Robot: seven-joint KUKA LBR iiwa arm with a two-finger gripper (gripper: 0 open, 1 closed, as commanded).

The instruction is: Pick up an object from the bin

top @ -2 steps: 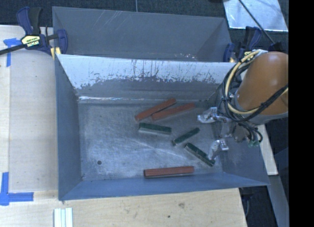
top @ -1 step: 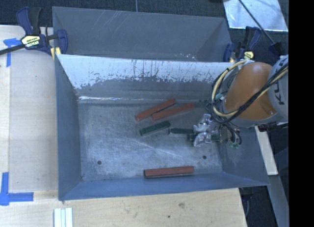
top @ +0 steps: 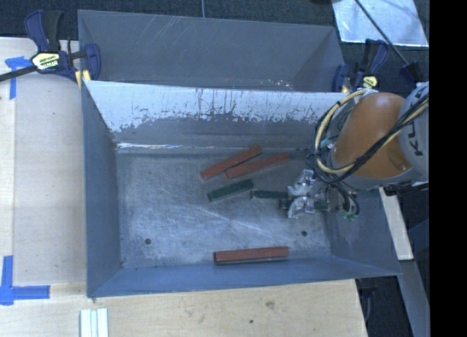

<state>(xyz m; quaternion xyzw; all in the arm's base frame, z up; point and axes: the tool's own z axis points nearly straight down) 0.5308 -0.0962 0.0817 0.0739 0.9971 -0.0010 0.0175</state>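
Gripper (top: 300, 201), open or closed unclear, hangs at one end of a dark green stick (top: 268, 195).

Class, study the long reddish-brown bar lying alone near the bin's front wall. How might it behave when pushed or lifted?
The reddish-brown bar looks straight and flat, so it is probably stiff and would slide rather than roll. Long and thin, it may tilt if gripped near one end. Lying close to the bin's front wall, it could jam there.
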